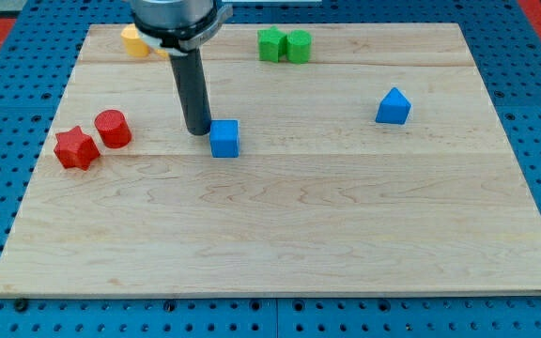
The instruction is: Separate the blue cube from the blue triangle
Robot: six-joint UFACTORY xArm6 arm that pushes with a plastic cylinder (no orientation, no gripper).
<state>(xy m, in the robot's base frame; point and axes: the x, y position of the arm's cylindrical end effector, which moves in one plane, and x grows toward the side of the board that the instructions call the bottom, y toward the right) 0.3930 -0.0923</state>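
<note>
My tip (197, 130) rests on the bench (280, 235) just left of the blue cube (224, 138), touching or nearly so. There is no pincer here, only the rod. The blue triangle (394, 106) sits well apart at the view's right. Red star (75, 148) and red cylinder (113, 128) lie left; two green blocks (285, 45) lie at the top; a yellow block (134, 41) shows partly behind the arm.

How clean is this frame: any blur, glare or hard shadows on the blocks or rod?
Camera view: sharp throughout, lighting even and soft. The blue cube and blue triangle have crisp edges and only faint shadows. My tip, just left of the cube, shows no motion blur. The board carries no glare; the rod hides part of the yellow blocks.
</note>
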